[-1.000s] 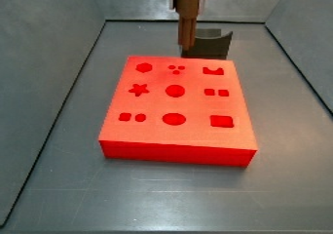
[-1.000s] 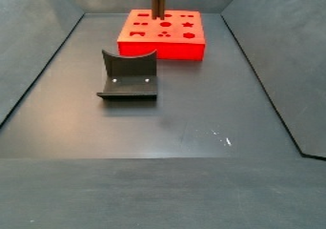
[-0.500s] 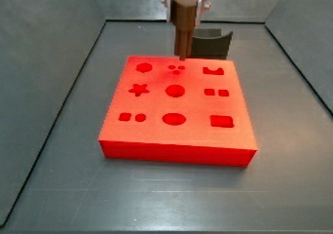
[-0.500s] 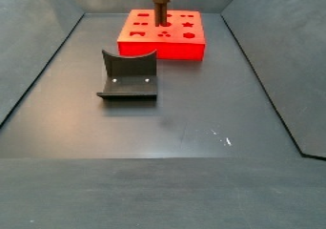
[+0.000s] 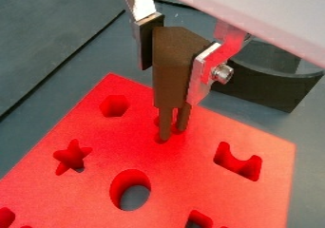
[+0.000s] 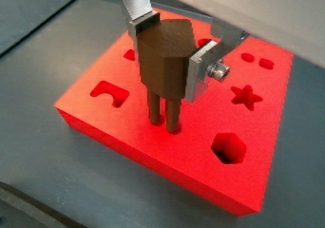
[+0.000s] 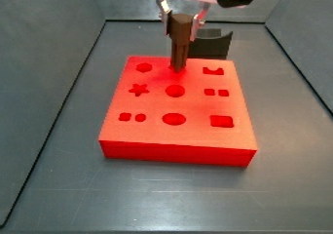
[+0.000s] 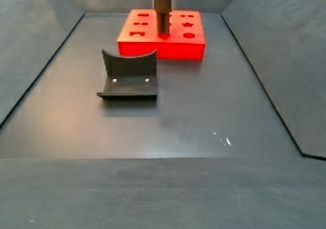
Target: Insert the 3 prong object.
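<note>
My gripper is shut on the 3 prong object, a brown peg held upright with its thin prongs pointing down. The prong tips touch the top of the red block at its small holes. Whether they are seated in the holes I cannot tell. In both side views the peg stands on the red block near one edge, under the gripper. The silver fingers clamp the peg's flat sides.
The red block has several shaped holes: a star, a hexagon, circles and squares. The dark grey curved holder stands on the dark floor, apart from the block; it also shows behind the block. Sloped grey walls enclose the floor.
The gripper has come down with the peg; the prongs went from above the block's edge to touching its top surface.
</note>
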Tool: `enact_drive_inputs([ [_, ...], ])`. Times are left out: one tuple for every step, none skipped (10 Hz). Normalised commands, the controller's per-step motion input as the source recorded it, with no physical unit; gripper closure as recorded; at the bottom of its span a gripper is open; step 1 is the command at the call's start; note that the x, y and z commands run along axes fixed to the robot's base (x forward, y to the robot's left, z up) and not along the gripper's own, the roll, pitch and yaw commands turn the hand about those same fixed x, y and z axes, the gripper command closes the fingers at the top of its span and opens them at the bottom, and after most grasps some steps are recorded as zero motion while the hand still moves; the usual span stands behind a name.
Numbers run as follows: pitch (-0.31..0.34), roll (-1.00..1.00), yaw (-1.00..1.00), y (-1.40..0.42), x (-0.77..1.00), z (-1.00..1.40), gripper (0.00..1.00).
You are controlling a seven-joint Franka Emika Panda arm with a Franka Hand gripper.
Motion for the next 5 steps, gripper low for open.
enact_drive_inputs([
  [0.003,0.11,-0.07,-0.03,0.00,-0.21,1.00],
  [0.000,0.10,-0.04,-0.02,0.00,-0.20,1.00],
  [0.000,0.07,0.00,-0.05,0.00,-0.15,1.00],
  [0.000,0.05,0.00,-0.04,0.00,-0.15,1.00],
  [0.000,0.03,-0.01,0.00,0.00,-0.25,1.00],
])
